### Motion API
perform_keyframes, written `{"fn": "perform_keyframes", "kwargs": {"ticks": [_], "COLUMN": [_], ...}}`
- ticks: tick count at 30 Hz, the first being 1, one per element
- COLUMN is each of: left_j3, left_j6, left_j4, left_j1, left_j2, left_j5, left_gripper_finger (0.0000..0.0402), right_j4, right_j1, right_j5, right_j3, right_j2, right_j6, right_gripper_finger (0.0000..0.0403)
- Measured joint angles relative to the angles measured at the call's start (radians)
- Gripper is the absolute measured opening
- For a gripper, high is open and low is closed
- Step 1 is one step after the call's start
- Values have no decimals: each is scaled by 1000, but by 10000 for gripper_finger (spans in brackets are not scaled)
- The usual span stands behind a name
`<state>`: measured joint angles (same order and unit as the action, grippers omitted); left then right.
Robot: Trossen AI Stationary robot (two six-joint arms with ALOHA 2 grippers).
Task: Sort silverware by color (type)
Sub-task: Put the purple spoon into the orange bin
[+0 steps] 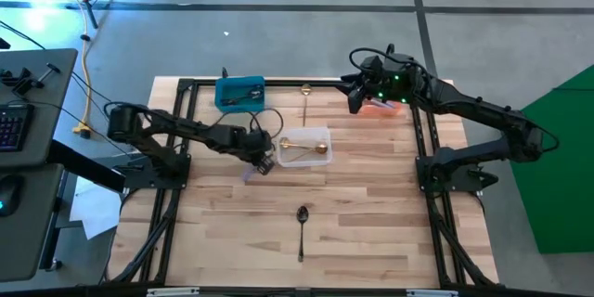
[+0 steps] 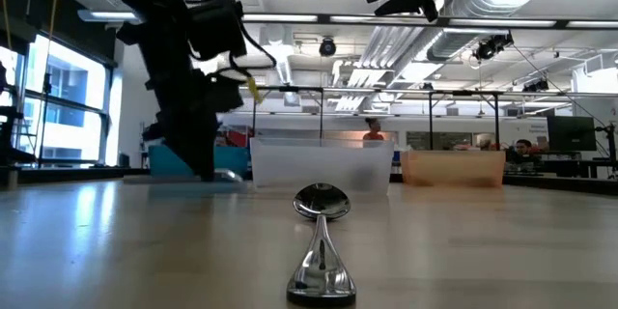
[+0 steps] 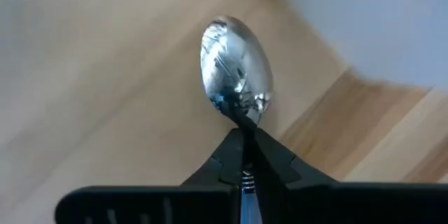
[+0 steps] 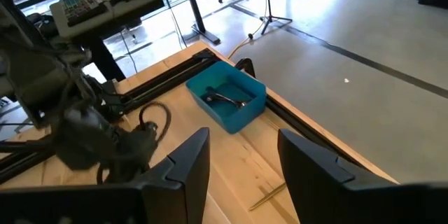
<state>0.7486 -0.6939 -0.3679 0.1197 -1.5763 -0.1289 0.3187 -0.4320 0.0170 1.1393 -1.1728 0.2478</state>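
My left gripper (image 1: 264,158) is low over the table, just left of the clear bin (image 1: 327,135), and is shut on a shiny silver spoon (image 3: 234,70). A pale lilac handle end (image 1: 249,176) shows beside the gripper. My right gripper (image 4: 238,164) is open and raised high over the orange bin (image 1: 382,105) at the far right. Two gold spoons (image 1: 306,152) lie in the clear bin. Dark spoons (image 4: 225,99) lie in the blue bin (image 1: 239,93). One gold spoon (image 1: 304,95) lies flat near the far edge. A dark spoon (image 1: 302,227) lies flat near the near edge. My left gripper pinches the silver spoon at its neck (image 3: 244,120), just behind the bowl, between the two fingertips (image 3: 225,157). The handle runs back along the fingers and the bowl (image 3: 234,70) sticks out beyond them, over the wood. Whether the spoon is clear of the table I cannot tell.
Black frame rails (image 1: 186,130) run along the table's left, right and far sides. The three bins stand in the far half. In the low view the dark spoon (image 2: 322,241) lies close to the camera, with the clear bin (image 2: 322,164) behind it. Bare wood (image 1: 371,204) lies around it.
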Motion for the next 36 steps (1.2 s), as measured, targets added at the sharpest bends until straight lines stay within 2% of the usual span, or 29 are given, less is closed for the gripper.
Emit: {"fn": "perform_keyframes", "kwargs": {"ticks": [5,9,11,14,17,23,30,36], "left_j3": [3,4,4,4,4,6,5,5], "left_j6": [15,-10,-24,-27,-34,-61,-119,-169], "left_j4": [-47,4,76,244,433,794,1051,1175], "left_j1": [43,99,128,180,239,323,355,356], "left_j2": [123,231,273,316,318,269,180,122], "left_j5": [2,-3,-2,19,60,136,208,237], "left_gripper_finger": [3,1,1,1,1,1,0,0], "right_j4": [0,0,-1,-3,-4,-152,-339,-409], "right_j1": [0,0,-1,-14,-21,-21,-24,-35], "right_j5": [0,-2,-24,-144,-271,-404,-443,-489], "right_j3": [0,0,0,0,0,-1,-1,-1], "right_j2": [0,-3,-12,-47,-104,-218,-321,-375], "right_j6": [-7,-13,-12,15,70,178,316,380], "right_gripper_finger": [153,153,154,154,154,154,160,218]}}
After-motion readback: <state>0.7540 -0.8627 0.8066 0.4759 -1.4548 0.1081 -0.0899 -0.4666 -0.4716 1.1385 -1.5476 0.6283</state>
